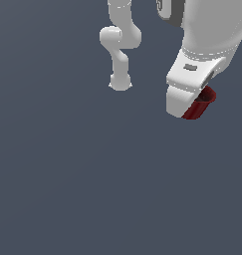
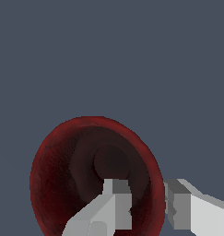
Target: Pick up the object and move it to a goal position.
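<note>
In the wrist view the dark red cup (image 2: 67, 179) fills the lower part of the picture, seen straight down its mouth: a round crimson rim, a shadowed inner wall and a darker disc at the bottom. The pincer (image 2: 148, 207) straddles the cup's rim. One pale finger (image 2: 114, 205) reaches inside the opening, its grey tip lying over the dark interior, while the other finger (image 2: 180, 209) sits just outside the wall, its grey pad facing the rim. The strip of red wall lies between the two tips, so the pincer is pinching the cup by its wall, the fingers brought close with only the wall's thickness between them. Behind the cup there is only a plain slate-blue counter (image 2: 109, 55). In the exterior view the white hand of the arm (image 1: 192, 74) comes down from the upper edge toward the exterior view's right, and the cup (image 1: 199, 105) pokes out from under its lower end, tilted, with its dark opening turned up and toward the exterior view's right and its red side below. The fingers themselves are hidden behind the hand's casing in this view. Whether the cup touches the counter (image 1: 92, 189) cannot be told from either picture. Farther off, toward the upper middle, the arm's base joints (image 1: 120, 55) stand on the counter, well apart from the cup.
</note>
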Action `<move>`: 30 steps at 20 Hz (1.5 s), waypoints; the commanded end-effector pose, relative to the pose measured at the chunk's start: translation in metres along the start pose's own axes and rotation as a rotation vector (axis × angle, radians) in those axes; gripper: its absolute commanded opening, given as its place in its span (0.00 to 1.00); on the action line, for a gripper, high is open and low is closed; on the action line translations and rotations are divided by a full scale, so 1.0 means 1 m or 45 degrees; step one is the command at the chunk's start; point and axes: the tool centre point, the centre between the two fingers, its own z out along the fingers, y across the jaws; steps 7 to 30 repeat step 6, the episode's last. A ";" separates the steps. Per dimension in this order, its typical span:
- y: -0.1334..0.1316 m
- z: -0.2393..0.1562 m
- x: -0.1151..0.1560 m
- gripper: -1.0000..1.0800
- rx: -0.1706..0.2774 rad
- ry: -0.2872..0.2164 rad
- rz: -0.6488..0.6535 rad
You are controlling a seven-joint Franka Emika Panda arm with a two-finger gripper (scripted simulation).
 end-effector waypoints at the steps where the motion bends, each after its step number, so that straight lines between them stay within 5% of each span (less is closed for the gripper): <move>1: -0.006 -0.006 0.005 0.00 -0.001 0.002 0.002; 30: -0.009 -0.008 0.009 0.00 -0.001 0.002 0.002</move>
